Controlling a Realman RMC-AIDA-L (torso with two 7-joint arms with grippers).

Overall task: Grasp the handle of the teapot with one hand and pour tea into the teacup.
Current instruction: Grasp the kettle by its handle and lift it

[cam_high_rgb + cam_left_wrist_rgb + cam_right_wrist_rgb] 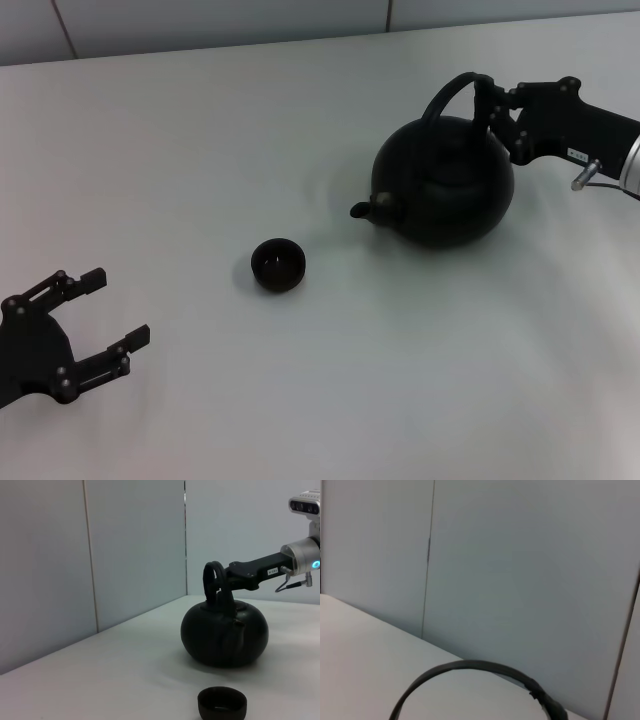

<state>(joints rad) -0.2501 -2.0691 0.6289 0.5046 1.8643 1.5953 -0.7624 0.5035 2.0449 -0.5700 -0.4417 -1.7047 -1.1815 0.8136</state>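
Observation:
The black teapot (445, 185) stands on the white table at the right, its short spout pointing left toward the teacup (278, 265). My right gripper (492, 100) comes in from the right and is closing on the top of the arched handle (445, 96). The left wrist view shows the same grip: gripper (223, 579) on the handle (210, 572), teapot (225, 635) resting on the table, teacup (222, 704) in front of it. The right wrist view shows only the handle's arch (470, 666). My left gripper (118, 305) is open and empty at the lower left.
The white table (200, 150) stretches between the teacup and my left gripper. A pale panelled wall (90, 555) runs along the table's far edge.

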